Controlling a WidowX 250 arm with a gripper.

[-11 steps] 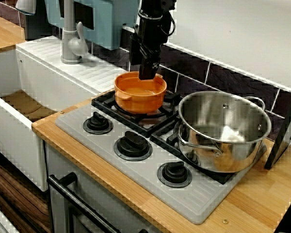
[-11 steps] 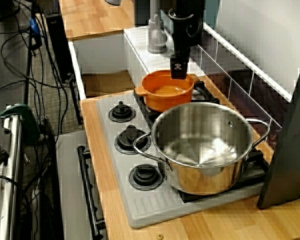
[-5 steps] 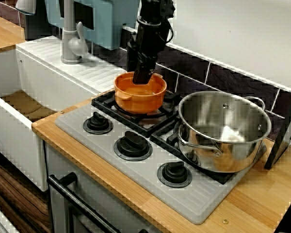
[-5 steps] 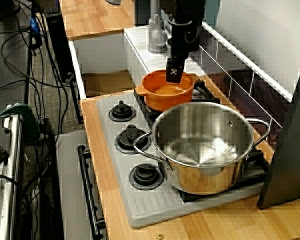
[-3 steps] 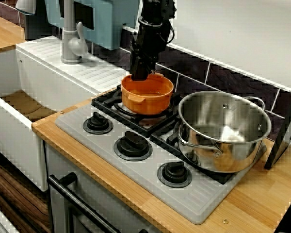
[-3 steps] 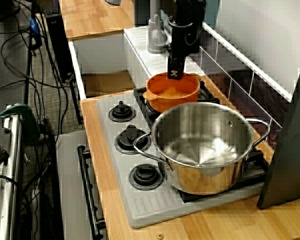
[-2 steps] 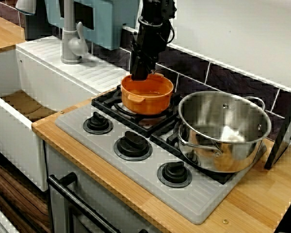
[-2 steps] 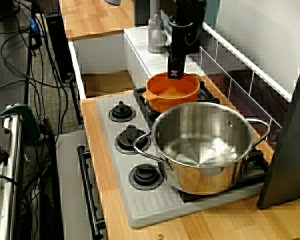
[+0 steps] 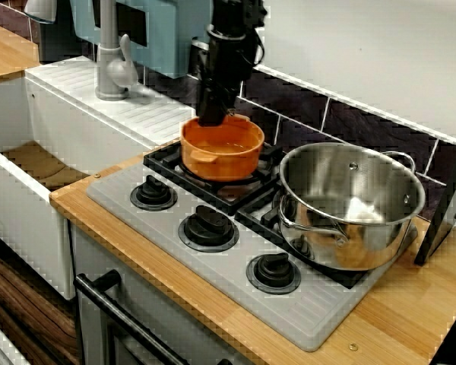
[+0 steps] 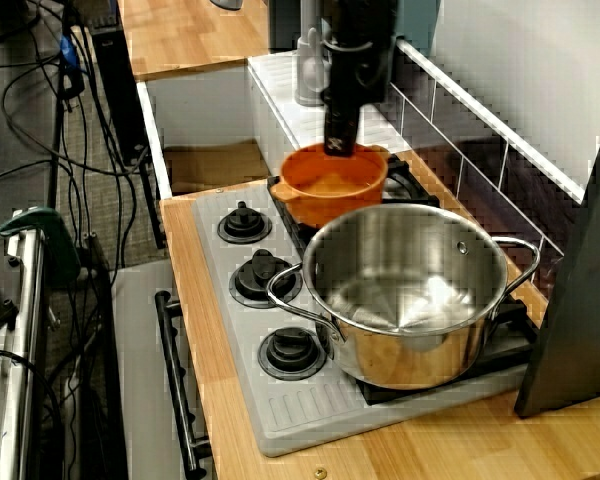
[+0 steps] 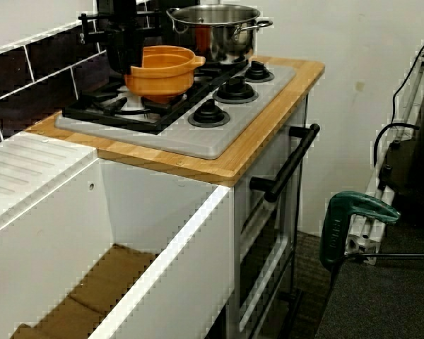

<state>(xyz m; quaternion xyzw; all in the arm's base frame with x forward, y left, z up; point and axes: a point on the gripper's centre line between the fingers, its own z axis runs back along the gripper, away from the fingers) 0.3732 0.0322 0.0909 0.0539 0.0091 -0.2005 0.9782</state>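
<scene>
Gripper [image 9: 210,119]: held near-vertical from above, fingers closed on rear rim of orange pot [image 9: 222,150]. Steel pot [image 9: 349,204] placed just beside, on hob [image 9: 319,304].

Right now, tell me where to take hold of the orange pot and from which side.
Grip the thin upright rim on the side facing the wall, coming down from above. The orange pot is open-topped, so one finger fits inside, one outside; the hand pinches it there. The steel pot close beside probably blocks a sideways approach.
</scene>
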